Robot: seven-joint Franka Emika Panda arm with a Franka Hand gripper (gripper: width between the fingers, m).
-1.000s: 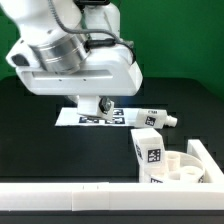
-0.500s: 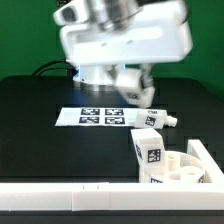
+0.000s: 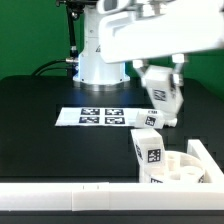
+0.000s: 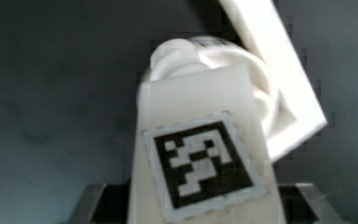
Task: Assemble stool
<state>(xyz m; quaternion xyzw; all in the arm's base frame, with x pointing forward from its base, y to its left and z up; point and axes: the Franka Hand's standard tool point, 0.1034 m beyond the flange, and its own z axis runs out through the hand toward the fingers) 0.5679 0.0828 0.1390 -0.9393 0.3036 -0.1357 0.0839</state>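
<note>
My gripper (image 3: 160, 88) is shut on a white stool leg (image 3: 161, 100) with a square tag and holds it above the table at the exterior view's right. In the wrist view this leg (image 4: 202, 140) fills the lower middle of the picture, with dark fingers (image 4: 105, 205) on both sides of it. A second leg (image 3: 152, 121) lies on the table just under the held one. A third leg (image 3: 148, 152) stands upright in the round seat (image 3: 182, 170) in the front right corner.
The marker board (image 3: 95, 116) lies flat on the black table at mid-left. Long white edge bars run along the front (image 3: 70, 198) and the right (image 3: 212, 160). The arm's white base (image 3: 100, 65) stands at the back.
The gripper has risen from the marker board and moved toward the exterior view's right, carrying the leg to a spot above the lying leg.
</note>
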